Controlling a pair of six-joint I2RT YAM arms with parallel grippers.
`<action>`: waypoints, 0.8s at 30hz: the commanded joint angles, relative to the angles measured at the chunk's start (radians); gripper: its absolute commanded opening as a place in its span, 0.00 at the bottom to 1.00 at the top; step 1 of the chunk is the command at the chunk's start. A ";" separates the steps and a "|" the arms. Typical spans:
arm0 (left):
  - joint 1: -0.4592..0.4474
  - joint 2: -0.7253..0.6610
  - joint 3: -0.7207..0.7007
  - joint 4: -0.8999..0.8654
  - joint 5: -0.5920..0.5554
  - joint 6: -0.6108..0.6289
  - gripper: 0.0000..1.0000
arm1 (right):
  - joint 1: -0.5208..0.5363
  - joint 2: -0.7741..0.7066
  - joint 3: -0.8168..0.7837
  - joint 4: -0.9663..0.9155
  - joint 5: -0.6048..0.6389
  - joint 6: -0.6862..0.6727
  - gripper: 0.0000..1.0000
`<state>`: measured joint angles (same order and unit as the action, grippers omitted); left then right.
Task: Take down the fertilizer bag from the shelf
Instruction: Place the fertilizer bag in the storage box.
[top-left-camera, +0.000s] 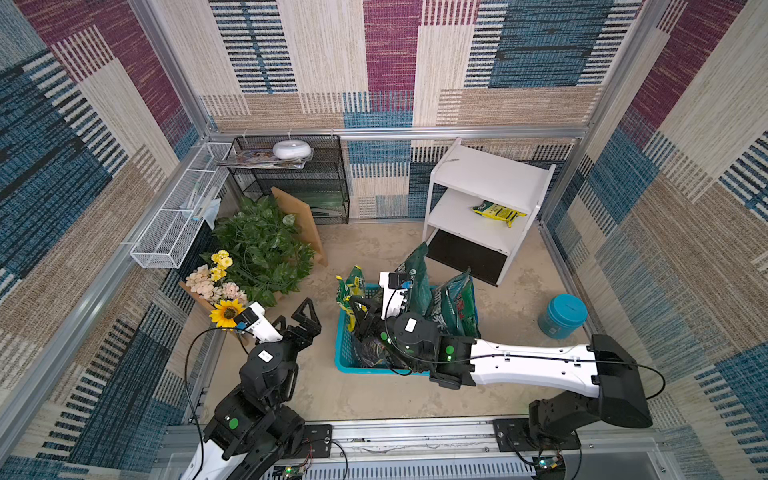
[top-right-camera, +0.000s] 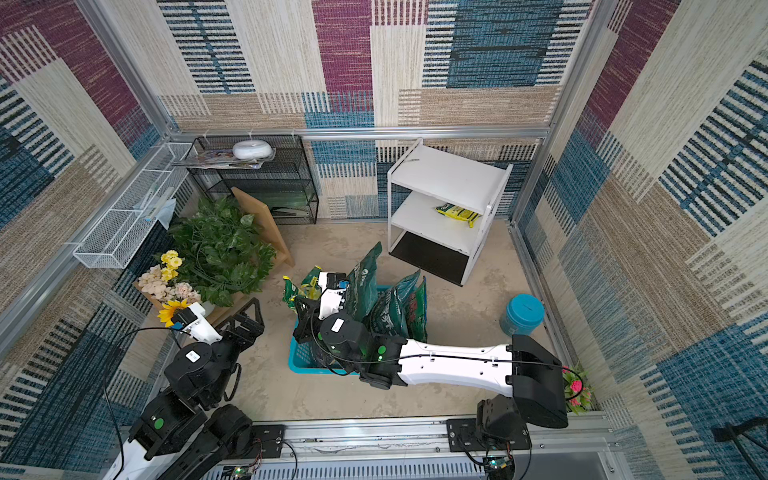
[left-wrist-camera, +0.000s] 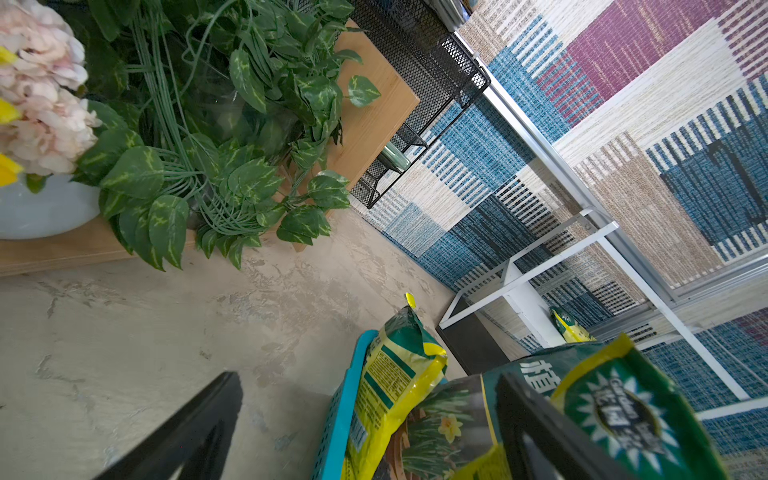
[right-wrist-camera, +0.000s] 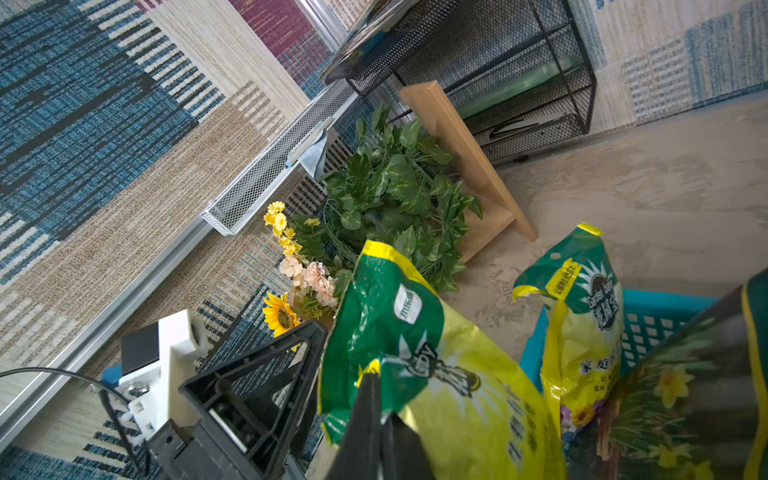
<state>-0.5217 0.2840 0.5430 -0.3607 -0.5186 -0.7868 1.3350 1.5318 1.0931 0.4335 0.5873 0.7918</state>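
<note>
The white shelf (top-left-camera: 486, 176) (top-right-camera: 449, 174) stands at the back right. A yellow fertilizer bag (top-left-camera: 498, 212) (top-right-camera: 459, 214) lies on its middle board, and its end shows in the left wrist view (left-wrist-camera: 569, 328). My right gripper (right-wrist-camera: 376, 399) is over the left end of a teal basket (top-left-camera: 345, 357) (right-wrist-camera: 648, 316), shut on the edge of a green-and-yellow fertilizer bag (right-wrist-camera: 415, 353) (top-left-camera: 347, 299). A second bag of that kind (right-wrist-camera: 582, 332) stands in the basket beside it. My left gripper (top-left-camera: 297, 318) (left-wrist-camera: 370, 380) is open and empty, just left of the basket.
Dark green bags (top-left-camera: 453, 307) stand upright in the basket. A teal tub (top-left-camera: 561, 316) sits on the floor at the right. Leafy plants and flowers (top-left-camera: 262, 245) fill the left, with a black wire rack (top-left-camera: 299, 183) and a white wire basket (top-left-camera: 178, 216) behind.
</note>
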 joint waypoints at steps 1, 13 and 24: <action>0.000 -0.003 0.005 -0.004 -0.006 -0.002 0.99 | 0.013 0.030 -0.036 0.128 0.074 0.063 0.00; 0.000 -0.008 0.005 -0.004 -0.008 -0.004 0.99 | 0.043 0.178 -0.056 0.249 0.157 0.124 0.00; 0.001 -0.023 0.005 -0.011 -0.008 -0.004 0.99 | 0.096 0.328 -0.074 0.355 0.376 0.224 0.00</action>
<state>-0.5217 0.2634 0.5430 -0.3622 -0.5190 -0.7967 1.4178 1.8408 1.0393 0.7082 0.8413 0.9905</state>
